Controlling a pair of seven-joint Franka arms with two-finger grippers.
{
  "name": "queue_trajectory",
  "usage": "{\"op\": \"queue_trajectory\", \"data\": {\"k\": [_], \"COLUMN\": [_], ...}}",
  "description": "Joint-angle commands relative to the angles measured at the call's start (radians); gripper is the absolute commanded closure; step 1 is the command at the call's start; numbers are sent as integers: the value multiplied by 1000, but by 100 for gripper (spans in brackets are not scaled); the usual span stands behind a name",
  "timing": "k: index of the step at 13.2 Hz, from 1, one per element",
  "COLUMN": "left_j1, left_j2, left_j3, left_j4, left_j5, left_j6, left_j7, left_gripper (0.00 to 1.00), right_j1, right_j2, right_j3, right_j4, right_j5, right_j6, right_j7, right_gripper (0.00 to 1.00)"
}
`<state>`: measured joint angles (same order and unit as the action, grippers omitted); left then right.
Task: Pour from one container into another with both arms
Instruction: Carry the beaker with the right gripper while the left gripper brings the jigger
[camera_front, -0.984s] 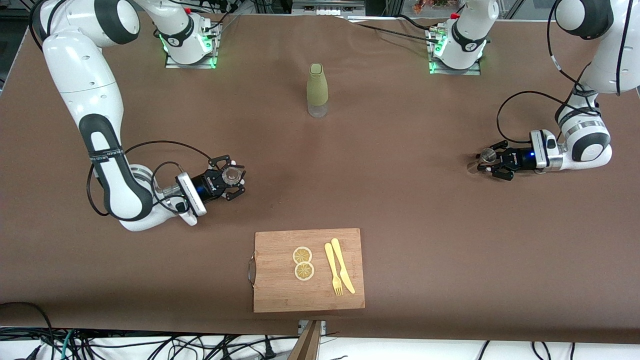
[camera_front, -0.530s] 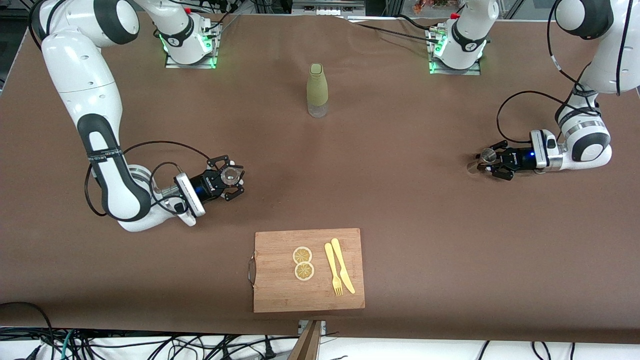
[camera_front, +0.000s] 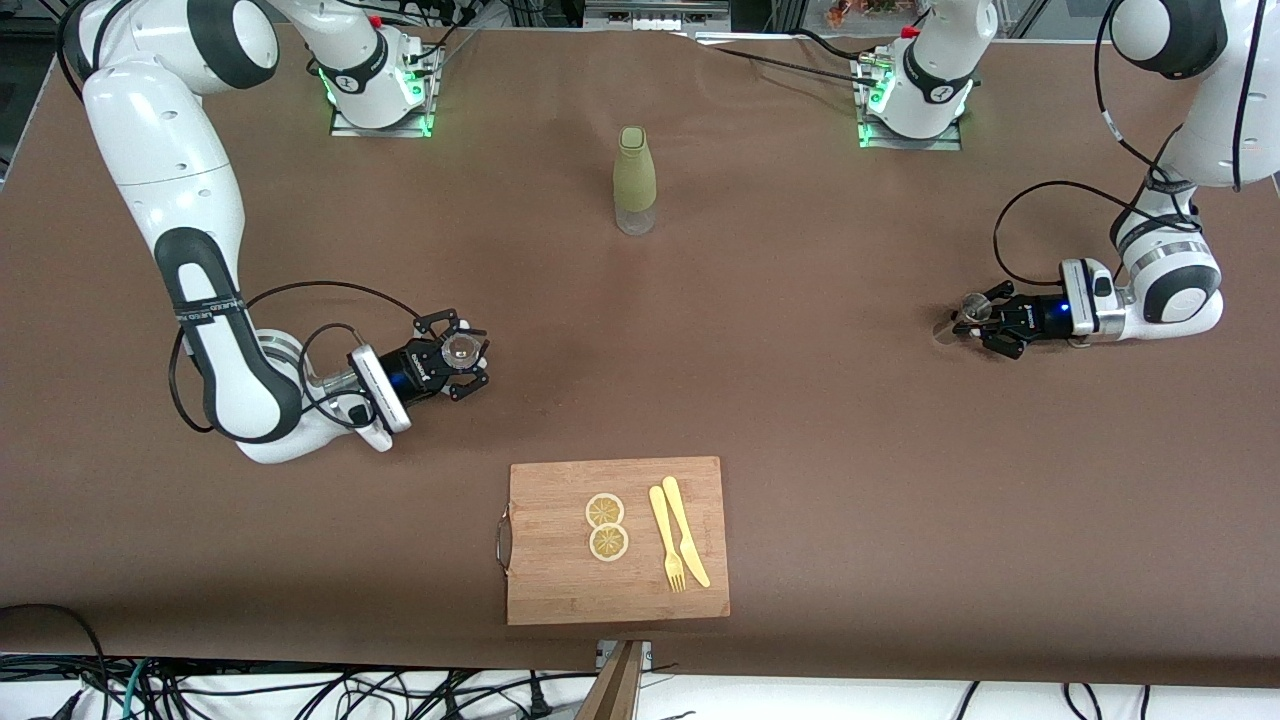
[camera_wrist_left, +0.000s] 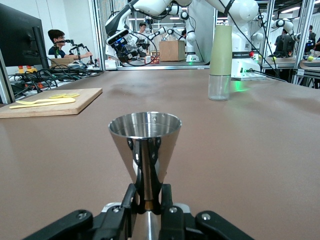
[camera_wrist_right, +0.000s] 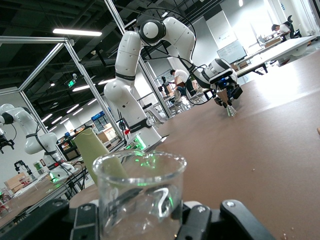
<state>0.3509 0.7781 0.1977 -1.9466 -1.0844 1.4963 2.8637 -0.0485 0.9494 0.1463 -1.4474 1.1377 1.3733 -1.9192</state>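
**Both grippers hold their vessels**

The left gripper (camera_wrist_left: 146, 202) has its jaws closed on the narrow waist of a shiny steel jigger (camera_wrist_left: 145, 145), probably because the waist gives a firm hold. The right gripper (camera_front: 462, 368) is clamped on a clear glass beaker (camera_wrist_right: 139, 195). Both vessels are upright, the jigger low by the brown table (camera_front: 800, 420), the beaker held higher, well apart, so nothing would spill.

Brown-covered table (camera_front: 800, 420). Green-sleeved bottle (camera_front: 634, 180) upright toward 12 o'clock from centre. Wooden cutting board (camera_front: 560, 580) at 6 o'clock edge. Arm bases at 11 and 1.
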Motion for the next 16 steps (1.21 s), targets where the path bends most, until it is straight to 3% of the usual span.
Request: {"op": "queue_trajectory", "data": {"k": [1, 7, 11, 14, 16], "left_j1": [2, 8, 5, -9, -36], "left_j2": [9, 6, -23, -43, -80], "left_j3": [19, 19, 11, -84, -138], "left_j4": [-31, -29, -28, -19, -18], "left_j5": [-9, -8, -9, -80, -146], "left_j6": [-18, -28, -74, -56, 27], "left_j7": [405, 384, 218, 90, -12], "left_gripper": [100, 100, 100, 100, 100], "right_j1": [-11, -11, -13, -13, -16], "right_j2": [-8, -9, -9, -9, -29], "right_j3": [13, 13, 13, 13, 12], "right_j4": [1, 1, 1, 1, -1], "right_j5": [16, 16, 17, 19, 17], "right_j6": [-17, -22, -25, -31, -43], "right_j7": [20, 20, 20, 22, 32], "right_gripper": [88, 88, 88, 88, 88]}}
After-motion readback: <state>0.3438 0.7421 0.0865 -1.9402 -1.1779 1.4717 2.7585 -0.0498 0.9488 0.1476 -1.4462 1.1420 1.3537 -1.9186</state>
